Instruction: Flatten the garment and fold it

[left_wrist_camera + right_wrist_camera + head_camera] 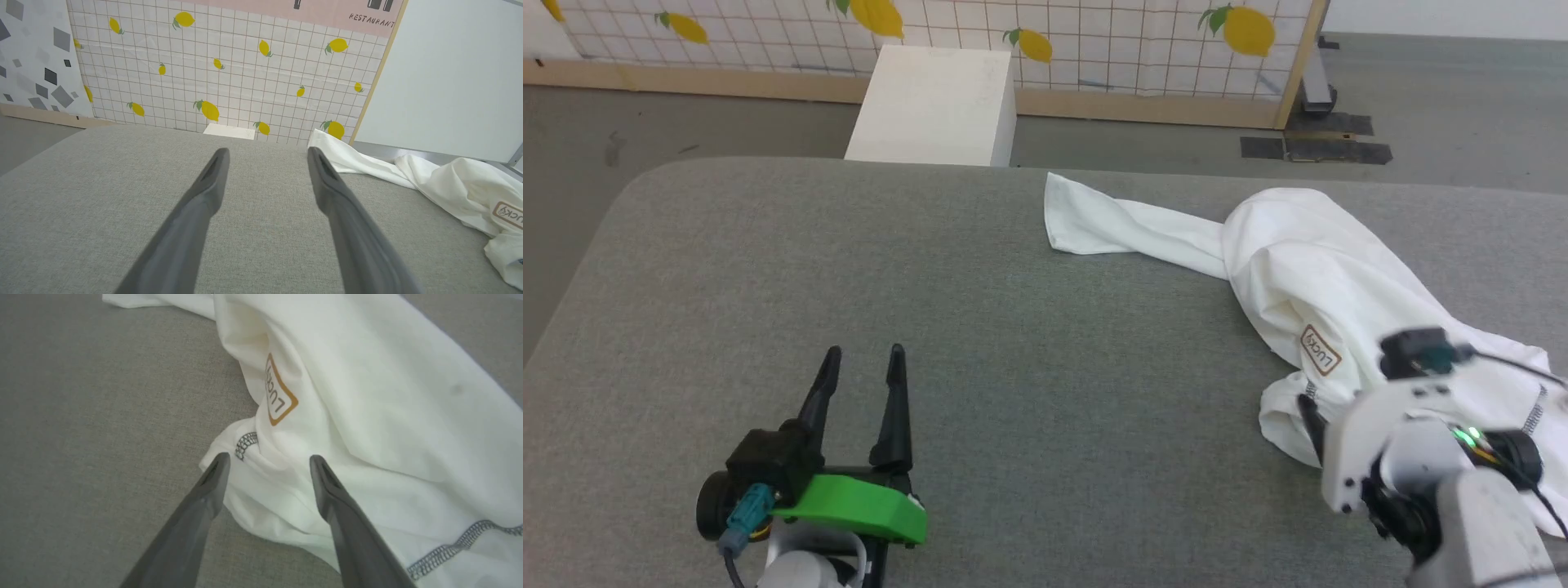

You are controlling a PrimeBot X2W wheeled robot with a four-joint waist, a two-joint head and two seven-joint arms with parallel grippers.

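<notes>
White garment [1307, 253], thin and limp (likely to bunch), crumpled at the right of the tabletop [849, 269]; right end effector [267, 461], fingers apart, hovers over its stitched hem [245, 444], probably the surest hold; left end effector [864, 353] apart, empty.

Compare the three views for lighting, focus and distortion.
Head view: even light, no hard shadows around the left gripper. Left wrist view: its fingers soften toward the bottom edge, wall pattern crisp. Right wrist view: the garment is bright but keeps its folds; the right gripper slightly soft.
</notes>
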